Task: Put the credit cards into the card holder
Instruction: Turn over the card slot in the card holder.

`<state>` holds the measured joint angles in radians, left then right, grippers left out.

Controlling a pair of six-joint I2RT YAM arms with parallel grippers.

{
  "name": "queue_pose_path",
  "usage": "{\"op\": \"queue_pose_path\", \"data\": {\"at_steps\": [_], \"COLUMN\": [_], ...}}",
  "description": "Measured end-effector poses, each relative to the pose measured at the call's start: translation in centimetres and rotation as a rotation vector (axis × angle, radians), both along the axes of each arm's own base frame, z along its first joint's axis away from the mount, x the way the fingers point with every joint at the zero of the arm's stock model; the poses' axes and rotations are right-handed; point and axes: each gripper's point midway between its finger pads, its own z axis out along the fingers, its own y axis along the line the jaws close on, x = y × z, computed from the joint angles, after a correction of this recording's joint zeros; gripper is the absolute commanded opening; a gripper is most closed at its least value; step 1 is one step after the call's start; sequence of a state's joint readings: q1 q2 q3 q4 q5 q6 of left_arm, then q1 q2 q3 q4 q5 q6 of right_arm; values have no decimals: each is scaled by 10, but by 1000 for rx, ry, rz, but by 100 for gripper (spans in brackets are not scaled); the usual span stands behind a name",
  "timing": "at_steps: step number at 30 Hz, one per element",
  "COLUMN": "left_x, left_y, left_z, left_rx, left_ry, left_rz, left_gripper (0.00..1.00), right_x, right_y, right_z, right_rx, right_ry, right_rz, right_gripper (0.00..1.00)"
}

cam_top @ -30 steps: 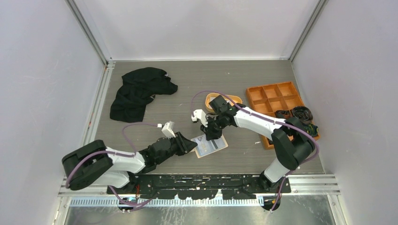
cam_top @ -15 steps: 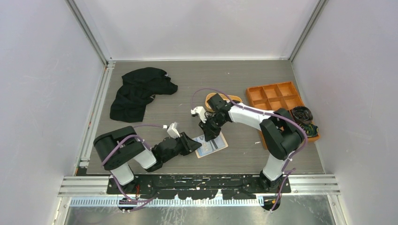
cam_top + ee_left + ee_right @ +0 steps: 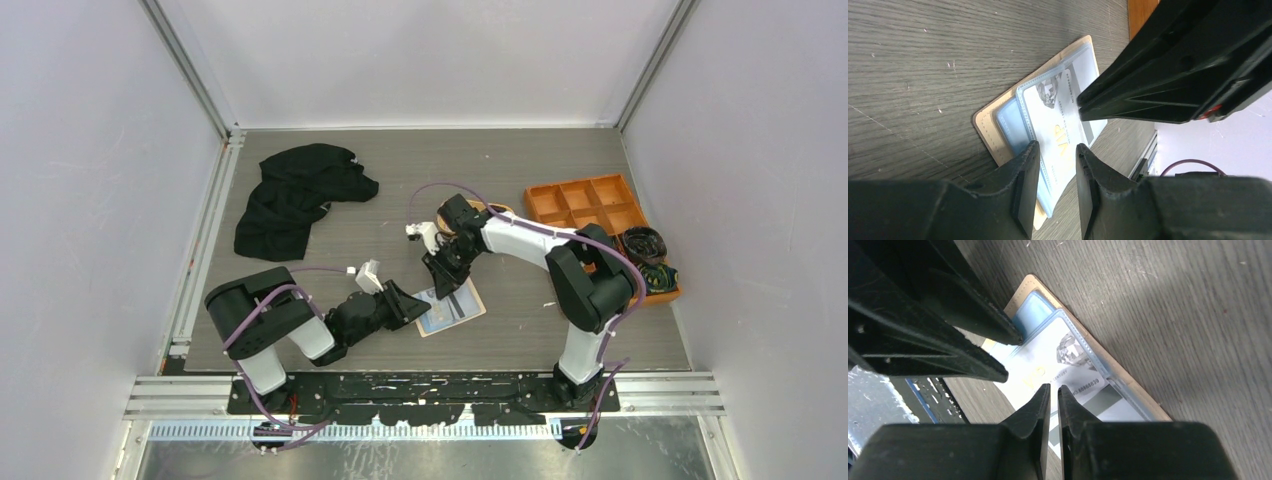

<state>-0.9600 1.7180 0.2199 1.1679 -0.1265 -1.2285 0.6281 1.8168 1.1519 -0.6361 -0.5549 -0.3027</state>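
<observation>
Card (image 3: 1058, 120) lies partly inside the card holder (image 3: 986, 131) on the table. My right gripper (image 3: 1053, 390), fingers nearly together, sits at its end. My left gripper (image 3: 1058, 170) is a little apart (holding nothing). I should push slowly, straight in.

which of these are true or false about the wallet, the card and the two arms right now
1. The card holder lies open on the table. True.
2. The black cloth sits in the orange box. False: it lies on the far left of the table, apart from the box.
3. The right fingers are spread wide. False: they are nearly together, with their tips at the VIP card.
4. The left fingers stand apart at the holder's edge. True.
</observation>
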Motion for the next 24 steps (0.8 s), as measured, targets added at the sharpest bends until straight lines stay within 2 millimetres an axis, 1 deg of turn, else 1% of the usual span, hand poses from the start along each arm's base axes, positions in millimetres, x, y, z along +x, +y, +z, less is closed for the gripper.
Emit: {"op": "queue_pose_path", "data": {"at_steps": [5,8,11,15,18,24], "left_x": [0,-1,-1,-2,-2,-5], "left_y": [0,-1,-1,-2,-2,1], "left_z": [0,0,0,1,2,4], "left_rx": [-1,-2,-3,-5,-9,-16], "left_ry": [0,2,2,2,1,-1], "left_rz": [-2,-7,-10,-14,-18,-22], "left_gripper": [34,35,37,40,43,45], "right_x": [9,12,7,-9,-14,-16], "right_y": [-4,-7,-10,-14,-11,-7], "right_z": [20,24,12,-12,-15,-16], "right_rx": [44,48,18,-54,-72,-92], "right_ry": [-35,-41,2,93,130,146], "right_rz": [-29,-42,-41,-26,-20,-15], "right_gripper": [17,16,16,16,16,16]}}
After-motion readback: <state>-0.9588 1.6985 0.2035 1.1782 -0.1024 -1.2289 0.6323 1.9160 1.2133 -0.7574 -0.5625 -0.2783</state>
